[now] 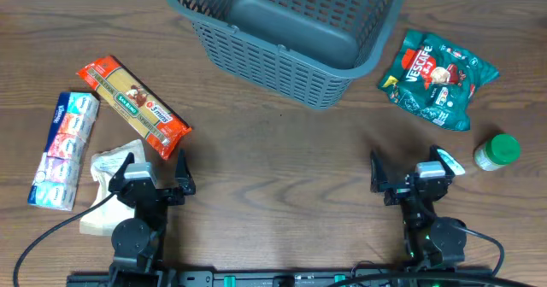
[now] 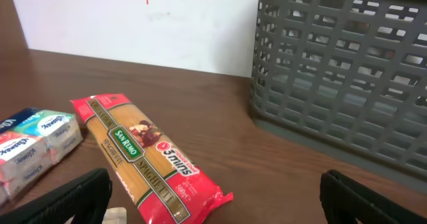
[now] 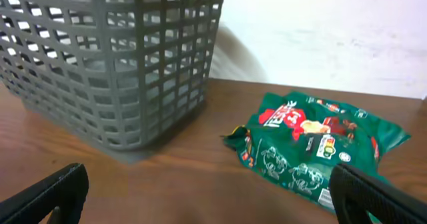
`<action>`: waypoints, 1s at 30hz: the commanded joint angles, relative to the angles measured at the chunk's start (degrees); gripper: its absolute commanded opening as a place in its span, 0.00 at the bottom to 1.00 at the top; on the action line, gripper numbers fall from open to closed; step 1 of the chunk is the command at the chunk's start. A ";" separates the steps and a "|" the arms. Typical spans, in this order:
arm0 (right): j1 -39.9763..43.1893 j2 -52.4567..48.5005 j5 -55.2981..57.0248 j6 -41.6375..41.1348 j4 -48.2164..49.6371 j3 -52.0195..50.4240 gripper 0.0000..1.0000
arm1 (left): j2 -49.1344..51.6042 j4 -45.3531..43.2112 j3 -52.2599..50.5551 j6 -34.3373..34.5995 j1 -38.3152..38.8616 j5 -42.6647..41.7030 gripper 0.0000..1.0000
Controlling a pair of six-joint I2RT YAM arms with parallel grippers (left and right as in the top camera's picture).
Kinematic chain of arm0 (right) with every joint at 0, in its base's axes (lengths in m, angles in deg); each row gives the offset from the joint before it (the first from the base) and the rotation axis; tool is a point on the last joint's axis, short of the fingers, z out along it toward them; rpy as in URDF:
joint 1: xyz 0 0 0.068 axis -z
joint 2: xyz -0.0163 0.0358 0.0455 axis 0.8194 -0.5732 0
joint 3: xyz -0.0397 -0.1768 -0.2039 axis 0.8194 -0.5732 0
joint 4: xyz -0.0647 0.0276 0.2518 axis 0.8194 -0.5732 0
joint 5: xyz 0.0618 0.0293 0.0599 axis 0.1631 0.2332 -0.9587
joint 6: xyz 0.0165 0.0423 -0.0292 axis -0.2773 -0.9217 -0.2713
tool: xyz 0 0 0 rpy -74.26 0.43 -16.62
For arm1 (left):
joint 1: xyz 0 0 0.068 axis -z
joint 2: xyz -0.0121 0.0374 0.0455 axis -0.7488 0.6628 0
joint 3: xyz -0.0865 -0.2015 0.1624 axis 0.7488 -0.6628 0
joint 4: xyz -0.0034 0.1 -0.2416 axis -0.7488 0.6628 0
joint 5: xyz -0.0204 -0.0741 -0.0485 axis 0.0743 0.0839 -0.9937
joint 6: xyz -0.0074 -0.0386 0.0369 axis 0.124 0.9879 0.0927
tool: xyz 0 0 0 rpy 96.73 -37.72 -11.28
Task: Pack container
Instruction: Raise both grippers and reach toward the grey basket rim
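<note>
The grey lattice container (image 1: 282, 65) stands empty at the table's far middle; it also shows in the left wrist view (image 2: 340, 84) and the right wrist view (image 3: 113, 71). A red spaghetti packet (image 1: 132, 106) lies left of it, also in the left wrist view (image 2: 143, 159). A green snack bag (image 1: 438, 78) lies right of it, also in the right wrist view (image 3: 313, 151). My left gripper (image 1: 151, 178) is open and empty near the front edge, just short of the spaghetti. My right gripper (image 1: 416, 174) is open and empty, short of the green bag.
A blue-and-white tissue pack (image 1: 64, 149) lies at the far left. A crumpled white packet (image 1: 109, 163) sits beside my left gripper. A green-lidded jar (image 1: 497, 151) stands right of my right gripper. A white wall rises behind the table.
</note>
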 commanded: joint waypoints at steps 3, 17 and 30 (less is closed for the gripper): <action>-0.81 0.37 0.63 -13.42 2.45 -0.04 0.99 | -0.39 0.61 -0.90 2.32 0.26 1.05 0.99; 0.42 -18.95 -11.34 -22.01 -8.52 21.07 0.99 | 32.52 25.70 39.89 1.97 0.26 -3.85 0.98; 0.42 -69.75 -17.64 -5.40 -62.73 83.25 0.99 | 79.10 72.43 100.67 -2.95 0.28 -7.19 0.99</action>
